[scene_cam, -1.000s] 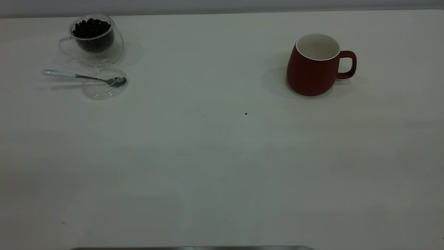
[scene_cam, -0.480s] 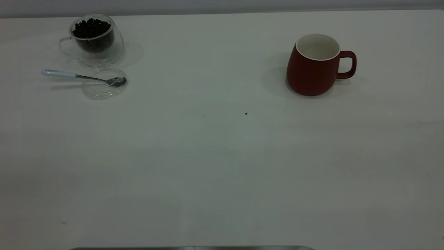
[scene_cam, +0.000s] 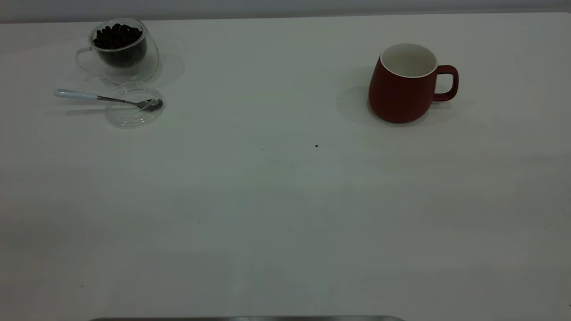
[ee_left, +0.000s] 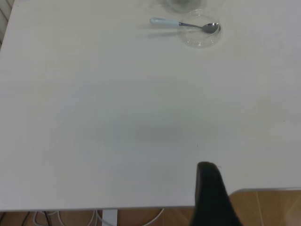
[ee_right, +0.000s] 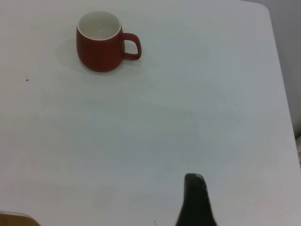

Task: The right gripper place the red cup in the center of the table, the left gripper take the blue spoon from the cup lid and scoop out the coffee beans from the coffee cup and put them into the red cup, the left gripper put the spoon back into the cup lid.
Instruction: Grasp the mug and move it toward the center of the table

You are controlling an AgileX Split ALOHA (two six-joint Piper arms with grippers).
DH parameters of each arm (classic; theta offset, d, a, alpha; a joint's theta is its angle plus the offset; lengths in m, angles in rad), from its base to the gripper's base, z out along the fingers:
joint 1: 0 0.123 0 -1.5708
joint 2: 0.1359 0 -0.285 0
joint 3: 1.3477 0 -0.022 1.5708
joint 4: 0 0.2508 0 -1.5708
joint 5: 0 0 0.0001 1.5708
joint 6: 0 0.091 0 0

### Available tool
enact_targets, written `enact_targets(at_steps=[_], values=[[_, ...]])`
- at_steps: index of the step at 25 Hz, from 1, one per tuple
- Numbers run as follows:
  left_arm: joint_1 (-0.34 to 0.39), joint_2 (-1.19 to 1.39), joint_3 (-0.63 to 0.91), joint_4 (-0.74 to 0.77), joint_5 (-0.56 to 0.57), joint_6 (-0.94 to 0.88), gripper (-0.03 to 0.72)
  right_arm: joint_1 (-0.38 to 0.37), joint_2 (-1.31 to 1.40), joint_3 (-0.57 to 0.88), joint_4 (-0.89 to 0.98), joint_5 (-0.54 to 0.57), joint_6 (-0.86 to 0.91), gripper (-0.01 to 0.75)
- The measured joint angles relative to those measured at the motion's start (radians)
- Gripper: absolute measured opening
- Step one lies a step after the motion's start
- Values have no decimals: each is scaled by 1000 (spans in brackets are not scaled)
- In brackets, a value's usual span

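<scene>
The red cup [scene_cam: 401, 93] stands upright at the right rear of the white table [scene_cam: 285, 200], its handle to the right and its white inside bare. At the left rear the clear coffee cup [scene_cam: 120, 51] holds a heap of coffee beans [scene_cam: 117, 35]. Just in front of it the blue spoon [scene_cam: 89, 96] rests with its bowl in the clear cup lid [scene_cam: 134, 111]. Neither arm shows in the exterior view. My left gripper [ee_left: 207, 169] hovers by the table's near edge, far from the spoon [ee_left: 174, 22]. My right gripper [ee_right: 194, 181] is well short of the red cup [ee_right: 99, 44].
A tiny dark speck [scene_cam: 316, 146] lies near the table's middle. The table's near edge with wooden floor [ee_left: 263, 207] beyond it shows in the left wrist view. A grey strip [scene_cam: 245, 318] runs along the exterior view's lower border.
</scene>
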Motion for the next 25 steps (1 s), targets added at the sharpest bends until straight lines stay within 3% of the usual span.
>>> enact_targets(at_steps=[12,25], values=[[0,0,0,0,0,0,518,0,104,-57,-92,-30,-3,590],[0,0,0,0,0,0,518,0,980,-354,-187,-178,-279,590]])
